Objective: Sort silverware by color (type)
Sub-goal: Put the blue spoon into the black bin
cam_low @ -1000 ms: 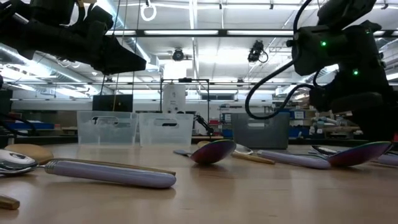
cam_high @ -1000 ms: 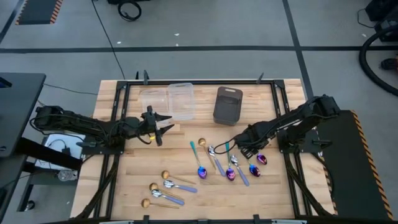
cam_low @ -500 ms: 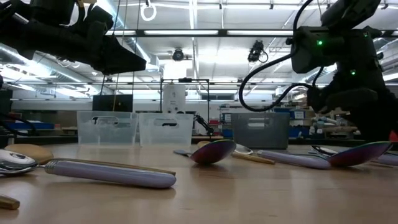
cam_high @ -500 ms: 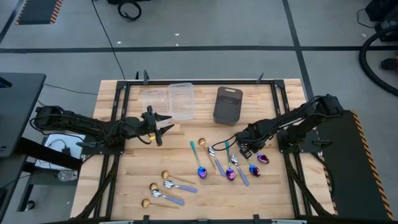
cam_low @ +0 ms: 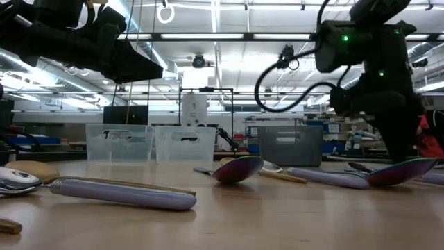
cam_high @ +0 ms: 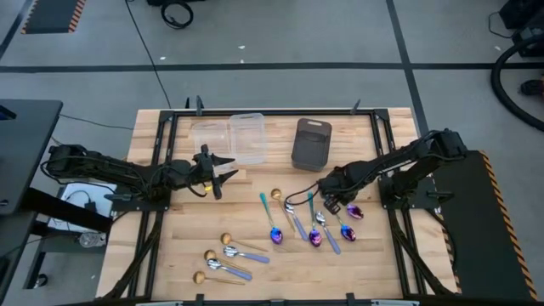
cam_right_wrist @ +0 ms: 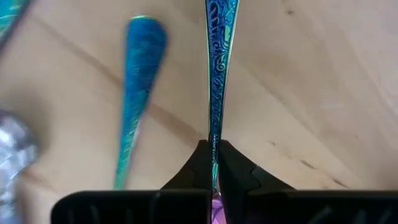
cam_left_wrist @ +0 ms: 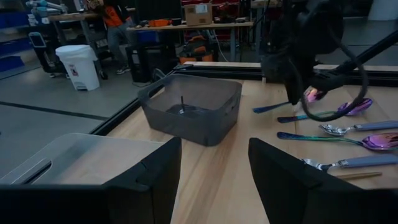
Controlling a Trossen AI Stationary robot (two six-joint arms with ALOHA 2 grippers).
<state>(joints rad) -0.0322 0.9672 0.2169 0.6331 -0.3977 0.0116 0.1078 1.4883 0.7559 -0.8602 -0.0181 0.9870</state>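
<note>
The right gripper (cam_high: 333, 202) sits right of centre in the high view, low over the cluster of iridescent spoons. In the right wrist view its fingers (cam_right_wrist: 200, 163) are pinched tight on the teal handle of one iridescent spoon (cam_right_wrist: 217, 74), the handle running straight out from between the closed tips over the wooden table (cam_right_wrist: 311, 93). A second teal handle (cam_right_wrist: 138, 81) lies just beside it, apart from the gripped one.

The left gripper (cam_high: 223, 174) hovers left of centre in the high view, just below the two clear bins (cam_high: 229, 136), with its fingers spread wide; the left wrist view shows the two dark fingers (cam_left_wrist: 149, 180) well apart with nothing between them. Beyond them in that view stands the dark grey bin (cam_left_wrist: 193, 106).

The rest of the silverware lies on the table in two groups. In the lower centre of the high view, blue-purple spoons (cam_high: 275, 234) with teal handles lie mixed with silver spoons (cam_high: 293, 217) with lavender handles, and one gold spoon (cam_high: 275, 196) rests at the group's upper left. Toward the lower left, three gold spoons (cam_high: 227, 240) and lavender-handled ones (cam_high: 234, 252) lie close together. In the low view a lavender handle (cam_low: 125, 193) stretches across the near left.
</note>
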